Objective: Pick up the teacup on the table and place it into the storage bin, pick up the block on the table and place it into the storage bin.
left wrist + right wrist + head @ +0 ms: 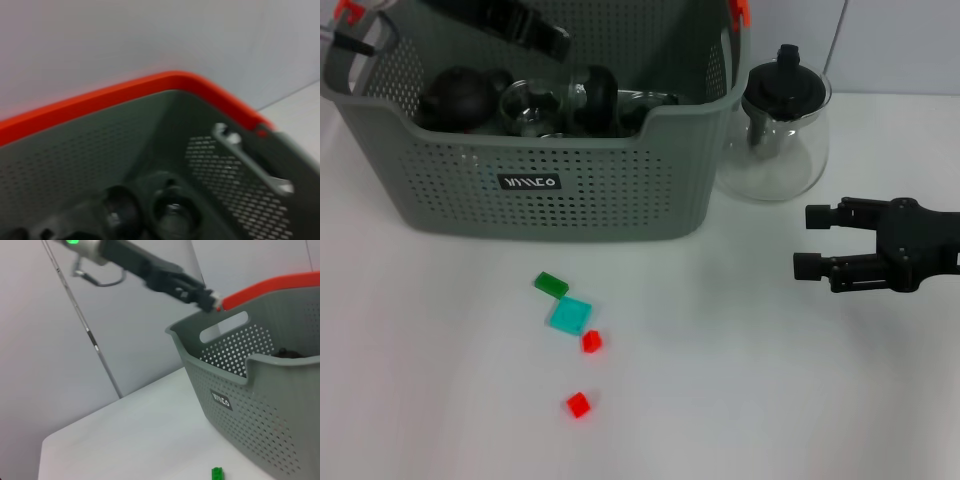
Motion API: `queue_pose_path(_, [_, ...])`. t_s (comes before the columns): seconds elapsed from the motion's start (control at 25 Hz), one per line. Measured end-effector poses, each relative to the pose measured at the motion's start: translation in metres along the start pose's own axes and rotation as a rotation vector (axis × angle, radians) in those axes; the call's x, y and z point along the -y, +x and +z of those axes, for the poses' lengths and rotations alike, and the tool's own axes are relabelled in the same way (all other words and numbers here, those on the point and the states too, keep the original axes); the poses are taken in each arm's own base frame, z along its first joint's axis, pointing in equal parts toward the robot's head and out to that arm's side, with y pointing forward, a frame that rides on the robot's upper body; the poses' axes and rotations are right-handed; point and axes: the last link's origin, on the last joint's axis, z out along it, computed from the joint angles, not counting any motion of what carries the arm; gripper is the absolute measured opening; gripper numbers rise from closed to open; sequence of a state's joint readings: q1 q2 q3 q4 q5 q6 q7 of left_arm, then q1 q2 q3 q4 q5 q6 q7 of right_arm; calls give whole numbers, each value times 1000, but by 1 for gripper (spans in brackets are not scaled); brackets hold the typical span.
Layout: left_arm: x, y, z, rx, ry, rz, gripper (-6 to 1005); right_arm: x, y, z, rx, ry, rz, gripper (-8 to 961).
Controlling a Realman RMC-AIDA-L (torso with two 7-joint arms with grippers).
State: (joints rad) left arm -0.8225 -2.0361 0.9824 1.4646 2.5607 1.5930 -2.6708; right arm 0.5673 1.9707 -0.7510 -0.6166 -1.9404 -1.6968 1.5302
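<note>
Storage bin (570, 190), one of it, fills the upper left of the head view on the white table (770, 400): a grey-green perforated basket with its long axis running across the frame, its logo label facing the camera and orange clips at the handles. Inside it lie several dark and glass pieces of teaware (530, 100), crowded together so that an exact count cannot be made; the left wrist view shows the bin's inner wall (125, 145) and orange rim from close above. One glass teapot (780, 135) with a black lid stands upright just beside the bin's right end, in the upper right of the head view. Two grippers are in view. The left gripper (525, 25) hangs over the bin's rear left at the top edge of the head view, and whether its fingers are apart or closed cannot be told. The right gripper (810, 242) sits at mid right of the frame, above the table and pointing left, its two fingers spread apart with nothing between them. Four small blocks lie in the lower centre, well clear of the bin: one teal square block (570, 316), one green block (551, 285) just beside its upper left corner with its long axis slanting down to the right, and two red blocks, one (591, 342) touching the teal block's lower right corner and the other (578, 404) apart below it.
</note>
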Motion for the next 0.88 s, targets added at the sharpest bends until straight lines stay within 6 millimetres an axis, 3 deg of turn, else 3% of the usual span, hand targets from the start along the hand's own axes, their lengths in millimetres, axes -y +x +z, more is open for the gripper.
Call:
queue_pose_path(0.16, [15, 3, 26, 27, 63, -23, 472, 0, -2, 1, 0, -4, -5, 944])
queue_pose_path(0.4, [26, 3, 45, 30, 122, -43, 493, 1, -4, 2, -1, -5, -9, 944])
queue_pose_path(0.8, [16, 5, 30, 10, 72, -32, 528, 1, -2, 0, -5, -1, -7, 944])
queue_pose_path(0.88, [8, 7, 17, -26, 23, -23, 609, 1, -2, 0, -6, 0, -5, 944])
